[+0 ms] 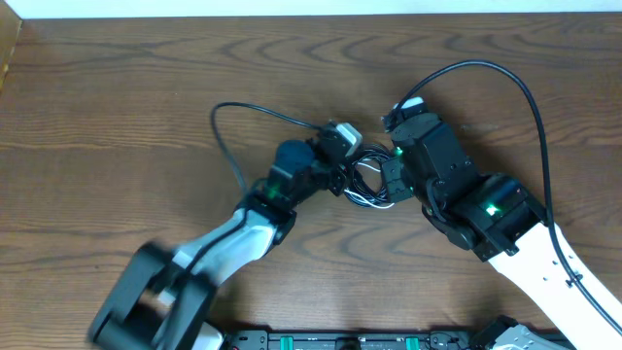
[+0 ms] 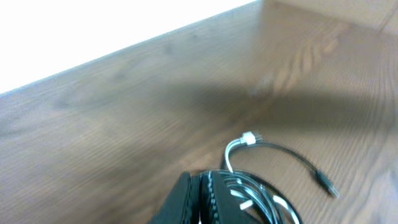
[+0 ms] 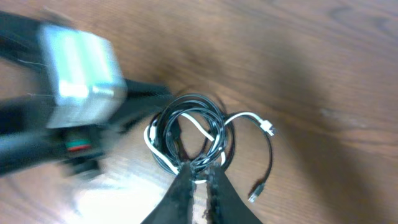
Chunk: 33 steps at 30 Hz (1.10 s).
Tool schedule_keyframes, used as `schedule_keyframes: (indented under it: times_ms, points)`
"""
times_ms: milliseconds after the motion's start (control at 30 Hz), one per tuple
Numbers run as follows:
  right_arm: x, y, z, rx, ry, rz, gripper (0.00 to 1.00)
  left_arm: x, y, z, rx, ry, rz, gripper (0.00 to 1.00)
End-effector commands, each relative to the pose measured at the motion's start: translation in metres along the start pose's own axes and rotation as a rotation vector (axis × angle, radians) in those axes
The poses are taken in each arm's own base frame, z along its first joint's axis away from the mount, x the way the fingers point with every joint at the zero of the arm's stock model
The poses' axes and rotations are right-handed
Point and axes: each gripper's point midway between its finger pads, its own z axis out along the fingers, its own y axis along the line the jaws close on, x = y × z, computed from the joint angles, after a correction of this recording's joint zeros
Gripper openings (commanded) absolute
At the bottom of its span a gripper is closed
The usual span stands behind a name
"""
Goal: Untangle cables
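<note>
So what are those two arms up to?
Two robot arms meet at the middle of the table over a small coil of black and white cables. The right claw is pinched on the coil's edge. The left claw is closed right beside the coil; whether it grips a strand is unclear. The cables are looped together with two plug ends trailing loose, so the untangling isn't done.

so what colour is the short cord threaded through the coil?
It's white: the short cord loops through the black coil. Best in right wrist view.
</note>
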Motion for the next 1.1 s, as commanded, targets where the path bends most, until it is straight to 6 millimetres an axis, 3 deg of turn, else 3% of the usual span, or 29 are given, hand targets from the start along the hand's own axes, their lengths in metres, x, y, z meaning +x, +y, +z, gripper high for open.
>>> schedule_keyframes:
  times_ms: [0, 33, 67, 100, 133, 267, 400, 533, 667, 767, 833, 933, 1067]
  points:
    - [-0.005, -0.018, -0.003, 0.077, -0.024, 0.037, 0.73, -0.028, 0.016, -0.023, -0.127, -0.025, 0.039, 0.22]
    - [-0.006, -0.022, -0.003, 0.094, -0.028, 0.052, 0.83, -0.026, 0.017, -0.026, -0.136, -0.010, 0.035, 0.40]
    - [-0.007, -0.027, -0.003, 0.120, -0.034, 0.073, 0.90, -0.024, 0.016, -0.028, -0.134, 0.004, 0.032, 0.71]
    - [-0.007, -0.036, -0.004, 0.159, -0.040, 0.101, 0.97, -0.021, 0.016, -0.029, -0.133, 0.021, 0.029, 0.91]
    - [-0.007, -0.043, -0.004, 0.190, -0.042, 0.123, 0.99, -0.017, 0.015, -0.030, -0.131, 0.038, 0.024, 0.98]
    - [-0.002, -0.067, -0.004, 0.260, -0.025, 0.189, 0.99, 0.019, -0.003, -0.039, -0.047, 0.192, -0.077, 0.98]
    - [0.004, -0.084, -0.004, 0.300, -0.007, 0.278, 0.99, 0.063, 0.005, -0.046, -0.109, 0.363, -0.118, 0.97]
    - [0.011, -0.096, -0.005, 0.331, 0.007, 0.376, 0.99, 0.097, -0.003, -0.057, -0.137, 0.497, -0.355, 1.00]
    - [0.012, -0.097, -0.002, 0.338, 0.005, 0.432, 0.99, 0.095, -0.007, -0.055, -0.188, 0.474, -0.661, 0.77]
    - [0.013, -0.097, 0.003, 0.345, 0.010, 0.476, 0.99, 0.081, 0.003, -0.045, -0.245, 0.371, -0.828, 0.79]
    - [0.016, -0.097, 0.006, 0.352, 0.024, 0.491, 0.99, 0.078, 0.017, -0.038, -0.323, 0.301, -0.921, 0.85]
    - [0.021, -0.097, 0.010, 0.365, 0.039, 0.525, 0.99, 0.093, 0.033, -0.031, -0.442, 0.253, -1.095, 0.85]
    - [0.021, -0.107, 0.006, 0.430, 0.008, 0.585, 0.99, 0.117, 0.036, -0.017, -0.489, 0.245, -1.245, 0.85]
